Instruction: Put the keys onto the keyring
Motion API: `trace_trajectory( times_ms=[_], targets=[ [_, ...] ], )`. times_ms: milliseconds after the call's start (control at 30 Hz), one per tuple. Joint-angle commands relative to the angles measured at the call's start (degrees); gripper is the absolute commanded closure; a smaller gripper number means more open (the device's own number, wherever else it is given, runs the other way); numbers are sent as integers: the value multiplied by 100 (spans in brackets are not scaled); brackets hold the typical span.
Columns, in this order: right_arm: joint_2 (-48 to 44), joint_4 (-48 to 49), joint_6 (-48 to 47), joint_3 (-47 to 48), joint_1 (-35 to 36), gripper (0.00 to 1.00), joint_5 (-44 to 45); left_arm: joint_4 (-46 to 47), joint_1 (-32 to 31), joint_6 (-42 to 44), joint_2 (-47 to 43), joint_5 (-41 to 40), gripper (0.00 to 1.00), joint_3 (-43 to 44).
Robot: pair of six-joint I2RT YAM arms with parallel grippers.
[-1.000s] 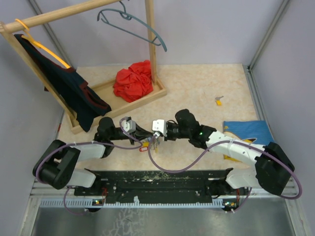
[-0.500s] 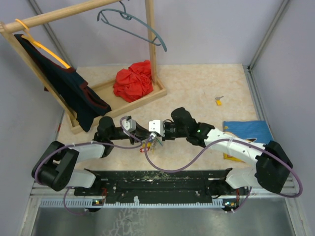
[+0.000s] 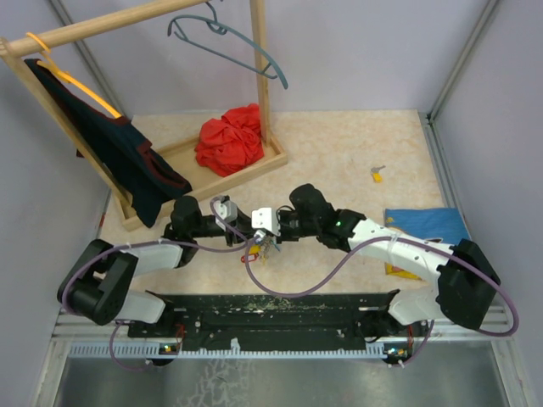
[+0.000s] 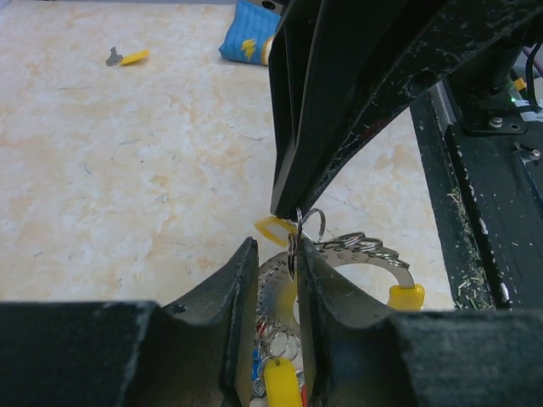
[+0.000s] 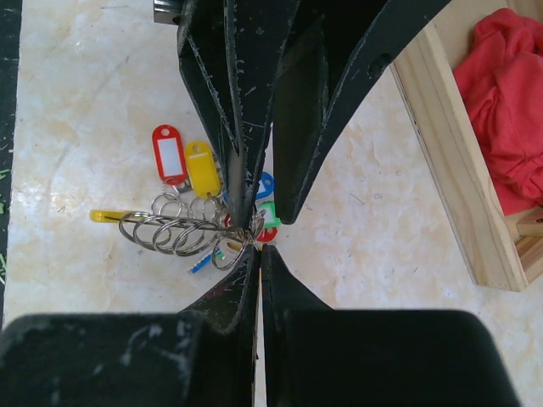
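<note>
Right claw (image 5: 257,248) is shut tight, its tips pinching the keyring (image 5: 157,222) at its end. Left claw (image 4: 277,254) is open a little, with a thin ring (image 4: 291,250) in the gap. These 2 claws meet tip to tip low over the bench (image 4: 127,170). Keys (image 5: 170,157) with red, yellow, blue and green tags hang on the keyring.

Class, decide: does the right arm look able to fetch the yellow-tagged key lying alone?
Probably not yet: the right gripper is shut on the key bunch. Otherwise only bare table lies between it and the yellow-tagged key.
</note>
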Motion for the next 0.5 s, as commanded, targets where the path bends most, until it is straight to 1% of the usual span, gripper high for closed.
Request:
trace_trajectory(
  times_ms=[0, 267, 300, 467],
  targets=[
    [26, 102, -76, 381, 92, 100, -89, -163, 21, 102, 108, 167, 69, 172],
    [-26, 39, -143, 370, 92, 100, 34, -473, 23, 208, 234, 372, 70, 307],
    [-32, 25, -158, 369, 92, 100, 56, -485, 28, 207, 229, 399, 73, 307],
    [-53, -18, -173, 340, 96, 100, 101, -544, 22, 214, 234, 444, 93, 339]
  ],
)
